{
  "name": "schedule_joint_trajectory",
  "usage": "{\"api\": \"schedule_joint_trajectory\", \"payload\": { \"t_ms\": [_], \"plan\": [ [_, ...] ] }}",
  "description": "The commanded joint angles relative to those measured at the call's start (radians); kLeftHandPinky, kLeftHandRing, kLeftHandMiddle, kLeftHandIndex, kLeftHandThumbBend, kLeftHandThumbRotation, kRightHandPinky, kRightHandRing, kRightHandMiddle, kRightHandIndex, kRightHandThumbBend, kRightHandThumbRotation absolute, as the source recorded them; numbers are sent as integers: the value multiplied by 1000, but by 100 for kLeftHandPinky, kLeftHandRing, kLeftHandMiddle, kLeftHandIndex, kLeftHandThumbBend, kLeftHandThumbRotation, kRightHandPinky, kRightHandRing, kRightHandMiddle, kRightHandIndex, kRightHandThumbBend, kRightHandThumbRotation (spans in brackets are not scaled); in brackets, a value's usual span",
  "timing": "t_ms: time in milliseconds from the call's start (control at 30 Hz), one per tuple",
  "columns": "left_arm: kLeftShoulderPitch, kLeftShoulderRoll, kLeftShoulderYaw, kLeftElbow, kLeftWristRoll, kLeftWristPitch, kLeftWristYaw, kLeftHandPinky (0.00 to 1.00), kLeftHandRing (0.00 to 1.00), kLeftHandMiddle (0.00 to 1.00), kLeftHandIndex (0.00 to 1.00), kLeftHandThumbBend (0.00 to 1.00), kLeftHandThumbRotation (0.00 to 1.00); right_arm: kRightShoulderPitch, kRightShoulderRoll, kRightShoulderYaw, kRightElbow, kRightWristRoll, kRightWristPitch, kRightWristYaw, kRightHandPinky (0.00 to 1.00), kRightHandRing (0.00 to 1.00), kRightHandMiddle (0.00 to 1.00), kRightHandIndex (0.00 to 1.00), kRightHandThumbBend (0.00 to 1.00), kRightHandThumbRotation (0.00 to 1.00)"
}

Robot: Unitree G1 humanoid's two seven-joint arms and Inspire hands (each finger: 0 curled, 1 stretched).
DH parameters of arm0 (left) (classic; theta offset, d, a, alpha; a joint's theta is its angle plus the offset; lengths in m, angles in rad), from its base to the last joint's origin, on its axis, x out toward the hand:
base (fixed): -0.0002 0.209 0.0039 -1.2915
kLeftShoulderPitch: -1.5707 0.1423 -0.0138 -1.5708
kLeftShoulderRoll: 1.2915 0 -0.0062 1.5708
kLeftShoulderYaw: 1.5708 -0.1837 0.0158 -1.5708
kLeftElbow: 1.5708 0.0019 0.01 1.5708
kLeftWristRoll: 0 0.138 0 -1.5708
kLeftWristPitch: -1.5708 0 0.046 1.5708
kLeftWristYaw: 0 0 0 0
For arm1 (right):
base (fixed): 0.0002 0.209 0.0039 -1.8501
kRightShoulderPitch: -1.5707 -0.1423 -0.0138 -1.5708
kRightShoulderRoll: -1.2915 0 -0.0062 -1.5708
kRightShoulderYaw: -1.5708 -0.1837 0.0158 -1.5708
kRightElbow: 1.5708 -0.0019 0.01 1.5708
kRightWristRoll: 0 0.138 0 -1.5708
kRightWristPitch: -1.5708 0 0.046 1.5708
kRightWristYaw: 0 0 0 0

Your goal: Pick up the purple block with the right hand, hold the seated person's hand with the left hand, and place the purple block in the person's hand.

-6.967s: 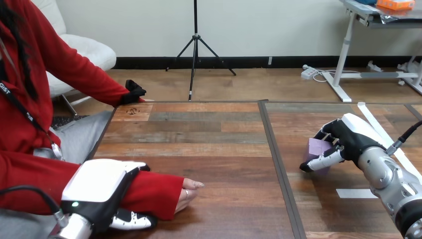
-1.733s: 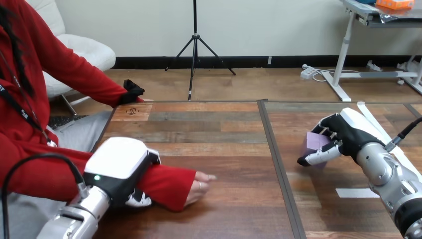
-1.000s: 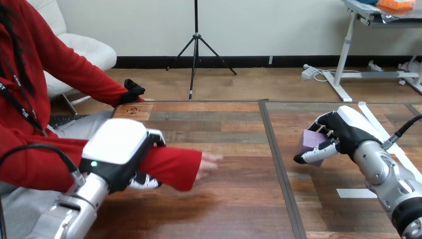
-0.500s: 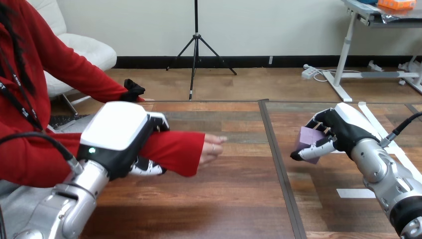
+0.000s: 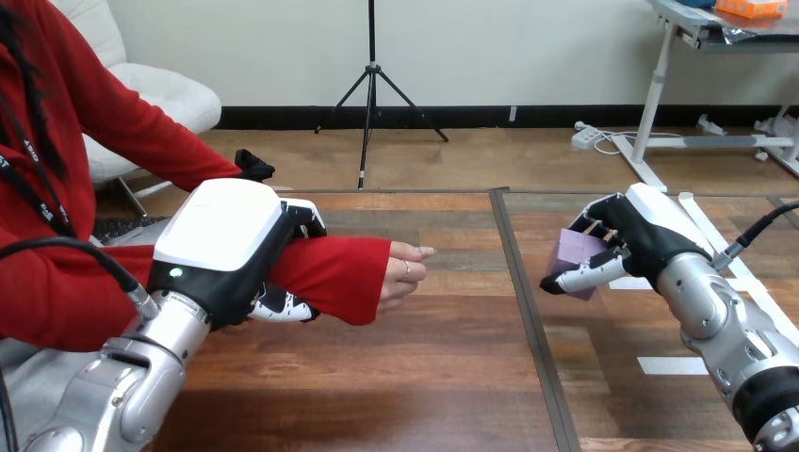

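The purple block (image 5: 574,252) is off the table, held in my right hand (image 5: 633,237), whose thumb and fingers curl round it at the right of the view. My left hand (image 5: 226,247) wraps the person's forearm in its red sleeve (image 5: 334,277), fingers over the top and thumb underneath, and holds it raised above the table at the left. The person's hand (image 5: 403,269) sticks out past the sleeve, loosely curled, pointing right. A gap of bare table lies between that hand and the block.
The wooden table (image 5: 405,377) has a dark seam (image 5: 528,320) running front to back between the two hands. White tape strips (image 5: 671,364) lie on the right half under my right arm. The person's other sleeve rests at the table's far left corner (image 5: 252,169).
My left hand has lifted the person's forearm higher and a little to the right. My right hand has carried the purple block up and leftward, toward the person's hand.
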Motion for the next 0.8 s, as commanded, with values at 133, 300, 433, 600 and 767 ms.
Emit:
{"api": "schedule_joint_trajectory", "payload": {
  "t_ms": [133,300,433,600,767],
  "plan": [
    [-134,-31,49,-87,-29,-3,9,39,47,53,55,67,13,-49,24,-22,-69,16,-4,-14,42,45,49,50,66,0],
    [-138,-41,51,-90,-33,0,2,40,48,54,55,67,13,-48,31,-26,-86,18,-4,-18,41,44,48,50,66,0],
    [-141,-46,52,-90,-36,-3,2,41,49,54,55,67,13,-50,37,-23,-96,14,2,-19,41,45,49,50,66,0],
    [-144,-55,49,-89,-35,-3,6,41,49,54,54,68,12,-52,47,-22,-122,13,18,-17,38,43,48,50,66,0],
    [-141,-65,46,-90,-36,1,5,40,48,54,54,69,12,-49,59,-27,-147,21,12,-18,35,41,47,50,66,0]
  ]
}}
